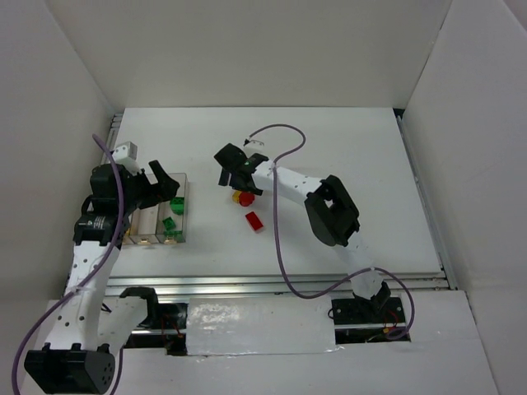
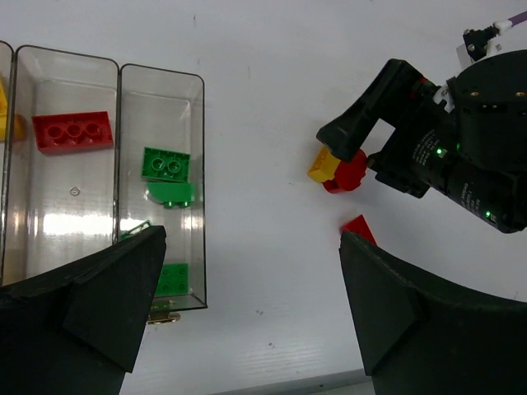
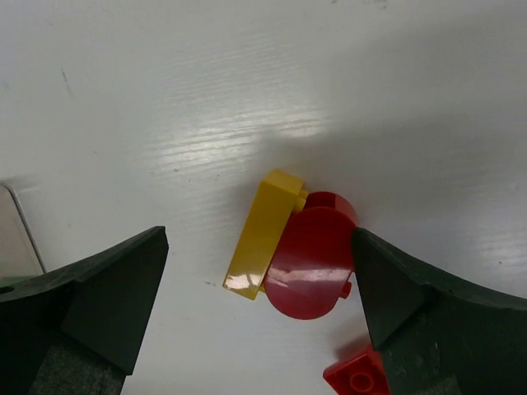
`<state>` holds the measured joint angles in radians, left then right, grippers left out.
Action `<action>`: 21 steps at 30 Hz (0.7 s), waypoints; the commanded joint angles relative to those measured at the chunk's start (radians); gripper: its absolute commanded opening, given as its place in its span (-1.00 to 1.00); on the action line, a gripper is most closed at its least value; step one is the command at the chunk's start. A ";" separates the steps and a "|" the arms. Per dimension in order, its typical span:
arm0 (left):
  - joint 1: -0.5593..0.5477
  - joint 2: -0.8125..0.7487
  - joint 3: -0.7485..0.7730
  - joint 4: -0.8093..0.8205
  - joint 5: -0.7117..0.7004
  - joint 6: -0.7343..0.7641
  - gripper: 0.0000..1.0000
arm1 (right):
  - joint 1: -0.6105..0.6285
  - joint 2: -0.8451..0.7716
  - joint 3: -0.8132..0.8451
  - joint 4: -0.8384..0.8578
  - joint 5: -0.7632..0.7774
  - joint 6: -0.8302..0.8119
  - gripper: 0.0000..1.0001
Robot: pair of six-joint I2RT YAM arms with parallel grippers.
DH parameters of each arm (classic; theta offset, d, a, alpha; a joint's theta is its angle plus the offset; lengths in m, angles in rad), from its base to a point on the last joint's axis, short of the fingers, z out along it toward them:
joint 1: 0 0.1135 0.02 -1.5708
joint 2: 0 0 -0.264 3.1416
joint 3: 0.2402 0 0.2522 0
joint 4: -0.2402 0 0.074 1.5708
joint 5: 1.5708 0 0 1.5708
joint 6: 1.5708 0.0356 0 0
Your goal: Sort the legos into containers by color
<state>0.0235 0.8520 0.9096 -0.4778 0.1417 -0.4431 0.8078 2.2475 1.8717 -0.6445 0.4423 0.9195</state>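
Place: robot lab test cell.
Walls: plain white boards (image 1: 247, 49) beyond right gripper (image 1: 237, 183), also well off to its L & R.
Bench: white tabletop (image 1: 354, 164) under it; alu rail (image 1: 272, 285) on its near side.
Wiring: purple cable (image 1: 282, 247) loose behind it.

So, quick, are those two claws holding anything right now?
Left gripper: open, holding nothing.
Right gripper: open, above a yellow lego and a red lego.

Left gripper (image 2: 253, 239) hangs at nine o'clock, jaws wide apart; right gripper (image 3: 259, 247), just off centre toward eleven o'clock, likewise spread.
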 commanded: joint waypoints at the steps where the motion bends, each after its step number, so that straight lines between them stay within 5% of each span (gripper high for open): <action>1: -0.010 -0.018 0.009 0.030 0.050 0.026 0.99 | -0.002 0.029 0.012 -0.133 0.052 0.065 0.99; 21: -0.010 -0.002 0.012 0.024 0.088 0.029 0.99 | -0.001 0.000 -0.092 -0.067 0.019 0.078 0.92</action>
<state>0.0162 0.8482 0.9096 -0.4789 0.2058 -0.4427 0.8066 2.2723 1.8111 -0.7277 0.4603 0.9791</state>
